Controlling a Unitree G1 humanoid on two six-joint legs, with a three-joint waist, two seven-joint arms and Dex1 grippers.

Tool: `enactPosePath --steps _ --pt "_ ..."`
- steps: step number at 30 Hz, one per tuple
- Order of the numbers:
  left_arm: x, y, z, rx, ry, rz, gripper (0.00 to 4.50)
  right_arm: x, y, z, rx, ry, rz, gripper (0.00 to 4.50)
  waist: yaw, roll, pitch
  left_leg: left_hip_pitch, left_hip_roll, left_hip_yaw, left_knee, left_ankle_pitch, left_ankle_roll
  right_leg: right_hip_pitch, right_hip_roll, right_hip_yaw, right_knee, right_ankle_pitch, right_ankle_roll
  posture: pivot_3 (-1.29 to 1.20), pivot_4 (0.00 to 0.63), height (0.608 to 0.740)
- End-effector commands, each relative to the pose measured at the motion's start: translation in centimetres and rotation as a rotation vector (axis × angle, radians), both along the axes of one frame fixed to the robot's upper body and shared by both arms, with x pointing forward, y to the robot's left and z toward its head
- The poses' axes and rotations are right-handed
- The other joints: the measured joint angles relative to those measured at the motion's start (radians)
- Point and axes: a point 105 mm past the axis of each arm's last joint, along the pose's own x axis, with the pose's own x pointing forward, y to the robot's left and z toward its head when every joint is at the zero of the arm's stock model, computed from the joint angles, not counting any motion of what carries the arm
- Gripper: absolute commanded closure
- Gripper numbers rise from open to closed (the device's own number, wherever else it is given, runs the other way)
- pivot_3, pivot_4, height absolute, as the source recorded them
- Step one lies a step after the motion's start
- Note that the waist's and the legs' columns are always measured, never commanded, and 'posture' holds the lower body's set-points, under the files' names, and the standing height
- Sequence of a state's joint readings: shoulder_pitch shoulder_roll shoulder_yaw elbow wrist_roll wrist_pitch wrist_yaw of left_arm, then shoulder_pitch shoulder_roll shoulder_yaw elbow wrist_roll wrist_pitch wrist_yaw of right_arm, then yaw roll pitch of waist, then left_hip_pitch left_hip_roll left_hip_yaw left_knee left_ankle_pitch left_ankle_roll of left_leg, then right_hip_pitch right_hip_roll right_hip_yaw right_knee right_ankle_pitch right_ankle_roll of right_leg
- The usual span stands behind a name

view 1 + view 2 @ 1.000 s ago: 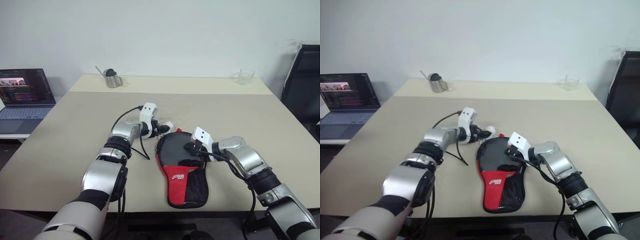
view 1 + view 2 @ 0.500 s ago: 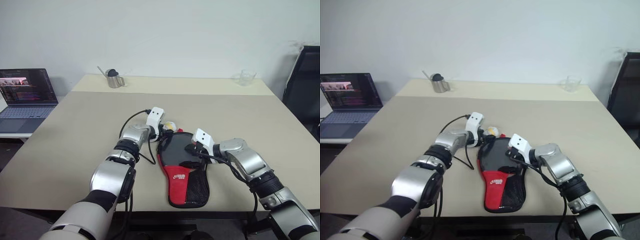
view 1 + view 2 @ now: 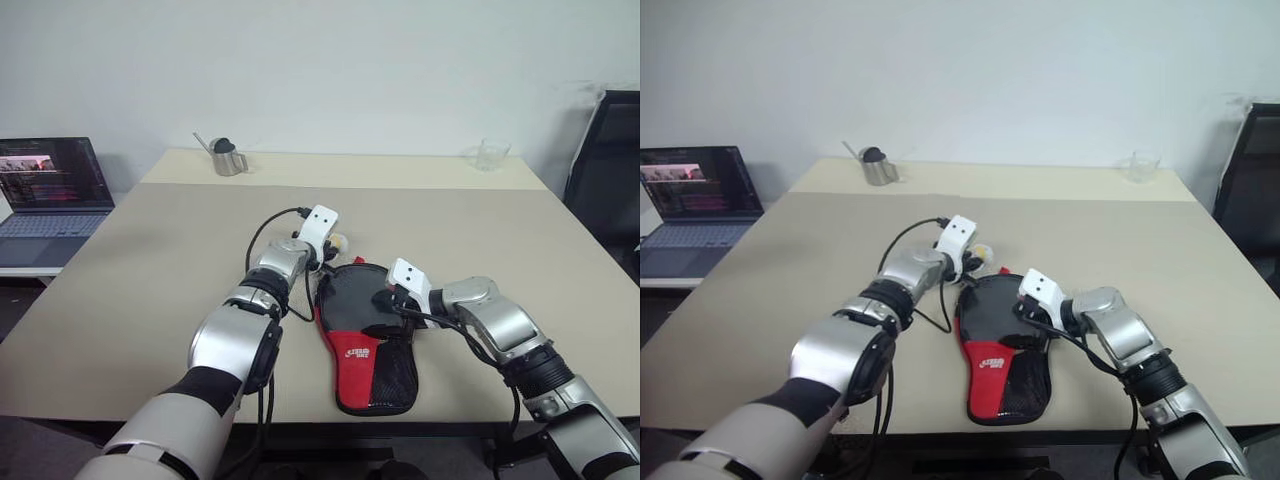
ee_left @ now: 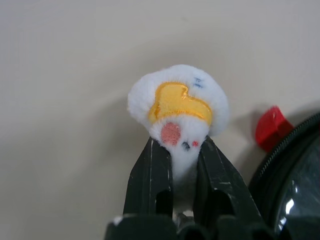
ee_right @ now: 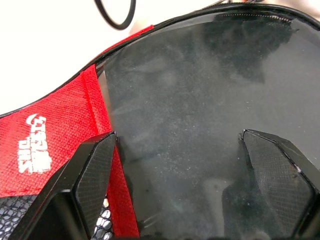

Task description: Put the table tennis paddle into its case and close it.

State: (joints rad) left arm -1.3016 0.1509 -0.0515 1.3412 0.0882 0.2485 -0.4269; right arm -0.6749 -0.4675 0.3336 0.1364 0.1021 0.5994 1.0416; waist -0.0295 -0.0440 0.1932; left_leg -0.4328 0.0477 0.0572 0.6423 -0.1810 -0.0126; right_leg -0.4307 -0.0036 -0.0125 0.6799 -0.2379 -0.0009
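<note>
The case (image 3: 365,345) lies flat near the table's front edge, with a red lettered panel (image 5: 47,145) and a mesh pocket (image 3: 397,375). Its round head shows a dark grey surface (image 5: 190,95); I cannot tell whether that is the table tennis paddle or the cover. A small white plush charm (image 4: 176,102) with a yellow patch sits at the case's far rim, beside a red zipper tab (image 4: 270,127). My left gripper (image 4: 181,150) is shut on that charm. My right gripper (image 5: 177,137) hovers open over the case's head, its fingers (image 5: 95,170) spread wide apart.
A laptop (image 3: 50,190) stands on a side surface at the far left. A metal jug (image 3: 227,157) and a glass (image 3: 490,154) sit at the table's far edge. A black chair (image 3: 610,170) is at the right.
My left gripper moved right toward the case's far rim and closed on the white plush charm. The right arm stayed put.
</note>
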Motion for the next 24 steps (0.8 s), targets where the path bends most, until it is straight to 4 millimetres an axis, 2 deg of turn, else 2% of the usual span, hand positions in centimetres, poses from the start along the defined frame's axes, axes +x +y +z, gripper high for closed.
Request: enactPosePath --steps 1,12,24 --pt "0.5 -1.6 3.0 0.026 -0.106 -0.039 4.3 -0.4 0.0 0.4 0.01 -0.001 0.014 0.05 0.0 0.0 0.0 0.0 0.0 0.0 0.0 0.0 0.0 0.0 0.0 0.0 0.0 0.0 0.0 0.0 0.15 0.74" --pt "0.1 -4.7 3.0 0.123 -0.166 -0.097 4.3 -1.3 0.1 0.2 0.003 0.017 0.02 0.05 0.0 0.0 0.0 0.0 0.0 0.0 0.0 0.0 0.0 0.0 0.0 0.0 0.0 0.0 0.0 0.0 0.15 0.74" --pt "0.3 -5.7 4.1 0.141 -0.232 -0.066 4.3 -2.7 -0.5 0.0 -0.001 0.046 -0.015 0.05 0.001 0.0 0.0 0.0 0.0 0.0 0.0 0.0 0.0 0.0 -0.001 0.0 0.0 0.0 0.0 0.0 0.15 0.74"
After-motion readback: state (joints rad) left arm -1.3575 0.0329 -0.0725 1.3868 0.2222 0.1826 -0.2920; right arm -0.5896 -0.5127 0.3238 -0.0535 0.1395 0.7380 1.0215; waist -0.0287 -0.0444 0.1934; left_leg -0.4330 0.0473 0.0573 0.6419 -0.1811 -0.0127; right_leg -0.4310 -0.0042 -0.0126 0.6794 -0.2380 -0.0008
